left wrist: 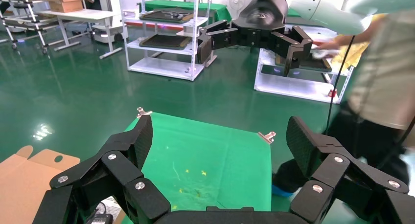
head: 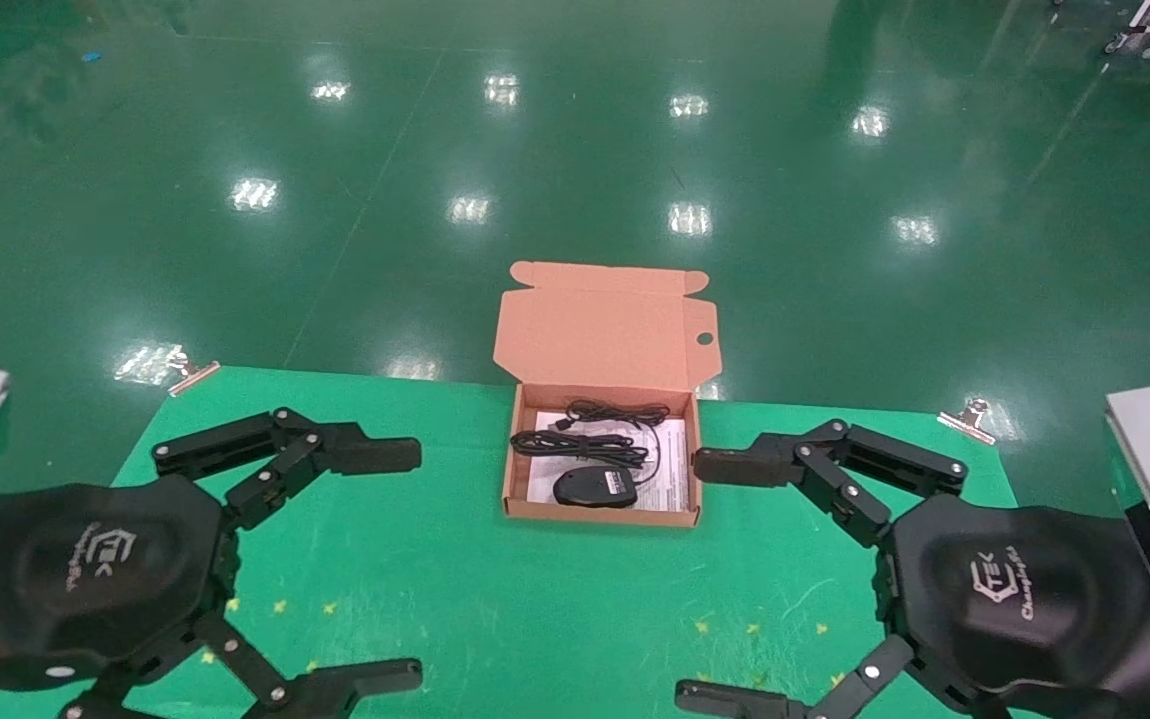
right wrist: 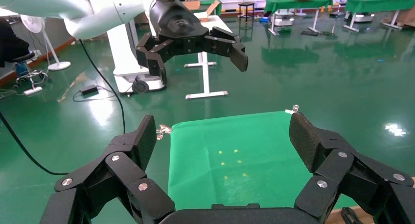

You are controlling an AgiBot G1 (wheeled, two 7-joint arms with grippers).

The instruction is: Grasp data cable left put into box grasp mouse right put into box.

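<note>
green cloth (head: 495,599) on table, clipped at far corners w/ metal clips (head: 966,419), small yellow marks (head: 281,606) on it. glossy green floor (head: 236,150) beyond. white shelving racks (left wrist: 166,38), person (left wrist: 386,77) nearby.
</note>
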